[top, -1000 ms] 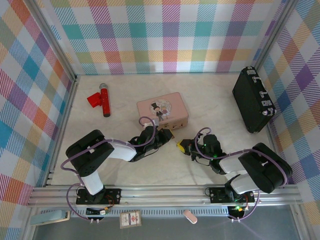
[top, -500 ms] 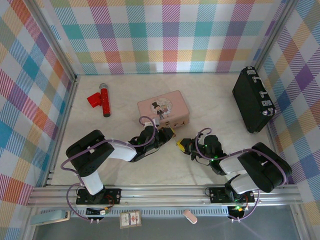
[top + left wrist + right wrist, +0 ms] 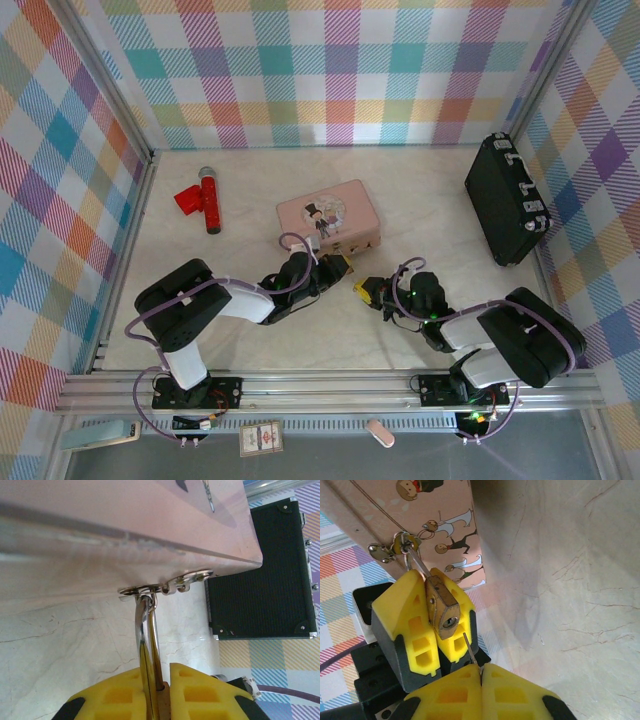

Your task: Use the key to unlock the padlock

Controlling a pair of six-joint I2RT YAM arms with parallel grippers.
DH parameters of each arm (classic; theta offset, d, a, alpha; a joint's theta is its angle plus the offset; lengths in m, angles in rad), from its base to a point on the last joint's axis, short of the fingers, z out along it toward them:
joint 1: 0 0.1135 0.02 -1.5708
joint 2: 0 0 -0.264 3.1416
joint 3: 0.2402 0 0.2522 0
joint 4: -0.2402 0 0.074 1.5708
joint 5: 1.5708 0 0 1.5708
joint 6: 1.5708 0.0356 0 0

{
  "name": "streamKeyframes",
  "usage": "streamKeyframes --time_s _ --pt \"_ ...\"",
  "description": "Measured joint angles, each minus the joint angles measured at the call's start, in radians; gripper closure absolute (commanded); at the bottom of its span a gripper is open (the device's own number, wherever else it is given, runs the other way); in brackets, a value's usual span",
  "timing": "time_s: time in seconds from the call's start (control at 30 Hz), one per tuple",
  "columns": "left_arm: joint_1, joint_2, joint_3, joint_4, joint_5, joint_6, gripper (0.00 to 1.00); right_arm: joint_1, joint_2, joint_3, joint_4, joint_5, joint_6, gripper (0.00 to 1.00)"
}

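Observation:
My left gripper [image 3: 162,680] is shut on the small brass padlock [image 3: 441,607], whose silvery shackle [image 3: 147,630] runs up through the hasp [image 3: 172,584] of the pink tin box [image 3: 328,215]. The keyhole faces my right gripper [image 3: 481,669], which is shut on the thin grey key [image 3: 471,651]. The key's blade sticks out from between the yellow fingertips, and its tip stands just below and right of the keyhole, apart from it. In the top view my left gripper [image 3: 340,265] and right gripper [image 3: 365,290] meet in front of the box.
A black case [image 3: 505,200] lies against the right wall. A red handled object [image 3: 205,198] rests at the far left. Checked walls close in the marble table [image 3: 420,190] on three sides.
My left gripper, the padlock and the pink box have edged slightly away from the arms' bases. The right gripper has barely moved.

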Motion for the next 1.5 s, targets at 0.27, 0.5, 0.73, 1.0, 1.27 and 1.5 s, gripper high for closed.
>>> streamKeyframes --time_s 0.27,0.5,0.73,1.0,1.27,1.5 --pt "-0.002 0.006 0.0 0.006 0.0 -0.003 1.0 0.0 -0.03 0.0 -0.003 0.011 -0.001 1.0" --pt "-0.002 0.006 0.0 0.015 0.0 -0.011 1.0 0.0 -0.034 0.0 -0.008 0.015 -0.001 1.0" --pt "-0.002 0.006 0.0 0.051 0.004 -0.025 1.0 0.0 -0.034 0.0 -0.01 0.015 -0.003 1.0" --pt "-0.005 0.009 0.0 0.059 0.008 -0.029 1.0 0.0 -0.037 0.0 -0.013 0.017 -0.003 1.0" --pt "-0.006 0.011 0.0 0.059 0.008 -0.03 1.0 -0.003 -0.075 0.0 -0.048 0.034 -0.004 1.0" --pt "-0.007 0.011 -0.001 0.06 0.009 -0.033 1.0 -0.006 -0.097 0.0 -0.08 0.045 -0.009 1.0"
